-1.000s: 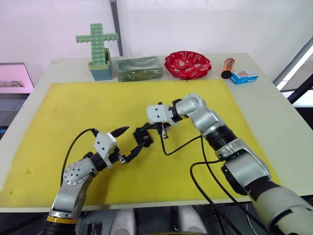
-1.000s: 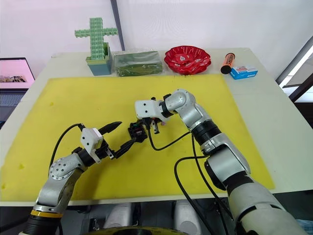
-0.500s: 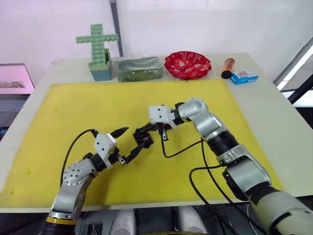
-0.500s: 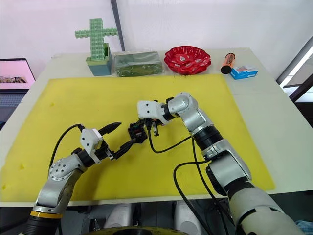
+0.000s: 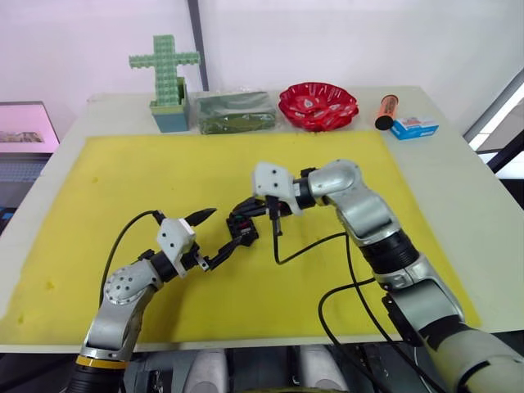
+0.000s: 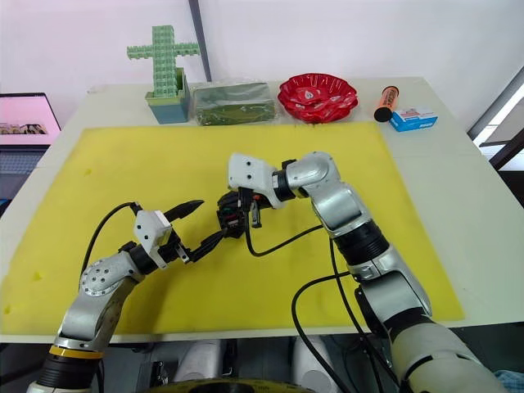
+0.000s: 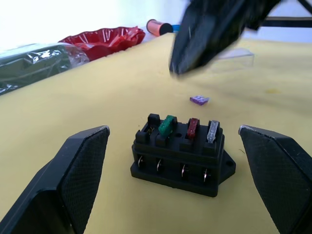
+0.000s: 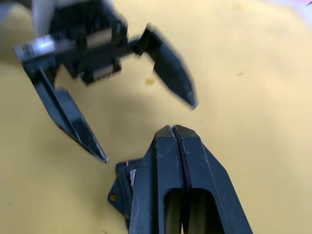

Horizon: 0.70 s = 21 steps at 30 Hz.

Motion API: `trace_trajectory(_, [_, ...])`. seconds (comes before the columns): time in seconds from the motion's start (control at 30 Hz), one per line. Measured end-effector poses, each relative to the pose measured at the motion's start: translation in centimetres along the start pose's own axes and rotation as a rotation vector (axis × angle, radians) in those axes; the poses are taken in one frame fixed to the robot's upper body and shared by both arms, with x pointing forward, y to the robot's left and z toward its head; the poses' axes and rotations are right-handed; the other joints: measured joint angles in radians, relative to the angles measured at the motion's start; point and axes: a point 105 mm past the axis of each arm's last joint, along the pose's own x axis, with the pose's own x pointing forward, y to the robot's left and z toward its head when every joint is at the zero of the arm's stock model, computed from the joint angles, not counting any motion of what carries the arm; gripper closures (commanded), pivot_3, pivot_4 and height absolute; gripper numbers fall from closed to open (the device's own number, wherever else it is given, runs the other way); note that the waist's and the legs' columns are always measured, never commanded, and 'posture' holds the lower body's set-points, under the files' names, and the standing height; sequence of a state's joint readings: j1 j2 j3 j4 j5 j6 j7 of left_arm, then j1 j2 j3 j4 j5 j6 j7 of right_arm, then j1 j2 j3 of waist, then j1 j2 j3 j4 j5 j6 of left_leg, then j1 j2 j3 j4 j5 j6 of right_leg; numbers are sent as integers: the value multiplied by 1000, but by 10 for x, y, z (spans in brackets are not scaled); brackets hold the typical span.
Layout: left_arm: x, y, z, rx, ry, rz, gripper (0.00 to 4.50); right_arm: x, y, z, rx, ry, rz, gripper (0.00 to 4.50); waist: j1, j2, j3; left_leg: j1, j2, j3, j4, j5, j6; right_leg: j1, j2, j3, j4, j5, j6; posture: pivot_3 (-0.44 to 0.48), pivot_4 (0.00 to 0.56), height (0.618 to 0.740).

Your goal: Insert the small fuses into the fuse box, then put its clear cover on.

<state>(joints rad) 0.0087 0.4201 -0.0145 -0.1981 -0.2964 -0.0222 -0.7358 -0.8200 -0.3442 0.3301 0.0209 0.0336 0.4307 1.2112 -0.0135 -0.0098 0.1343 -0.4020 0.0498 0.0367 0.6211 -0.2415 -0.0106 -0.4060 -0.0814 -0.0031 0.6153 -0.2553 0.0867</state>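
Observation:
The black fuse box [image 7: 178,156] sits mid-mat on the yellow mat [image 5: 123,180], with green, red and grey small fuses standing in its top slots. A purple fuse [image 7: 199,100] lies loose on the mat just beyond it. Farther off rests the clear cover [image 7: 235,54]. My left gripper [image 5: 225,231] is open wide, one finger [image 7: 73,175] on each side of the box without touching it. My right gripper [image 5: 275,223] hangs shut just above and behind the box, fingers [image 8: 178,146] pressed together with nothing seen between them.
Along the table's far edge stand a green brick cross [image 5: 164,70], a clear-wrapped green package [image 5: 232,111], a red bowl [image 5: 318,105], an orange tube [image 5: 385,111] and a small blue-and-white box [image 5: 413,127]. Black cables trail from both wrists over the mat.
My right wrist has shifted slightly up and to the right above the fuse box. The left arm and the box have stayed put.

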Motion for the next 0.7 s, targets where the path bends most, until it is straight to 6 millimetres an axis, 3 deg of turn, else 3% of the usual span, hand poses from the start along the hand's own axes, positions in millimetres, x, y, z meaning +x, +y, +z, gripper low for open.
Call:
trace_trajectory(0.13, [2, 1, 2, 5, 0, -13, 0, -10, -7, 5, 21, -49, -87, 4487, 0, 0, 0, -2, 0, 0, 1, 0, 0, -1, 0, 0, 0, 0, 0, 0, 150, 740])
trace_trajectory(0.33, [-1, 1, 3, 8, 10, -54, 0, -35, -21, 4, 32, -120, -373, 4487, 3, -1, 0, -5, 0, 0, 2, 0, 0, -2, 0, -1, 0, 0, 0, 0, 150, 740])
trace_trajectory(0.57, [-12, 8, 6, 20, 24, -72, 0, -92, -5, -26, 335, -68, -443, 2177, 2, -3, 2, -5, 0, -1, 4, 0, 0, -2, -1, 0, -2, 0, 0, 0, 150, 740])
trace_trajectory(0.7, [-15, 5, 7, 18, 27, -107, 0, -112, 9, -49, 463, -6, -492, 732, 2, -3, 3, -6, 0, -1, 4, 0, 0, -2, -1, 0, -2, 0, 0, 0, 150, 740])
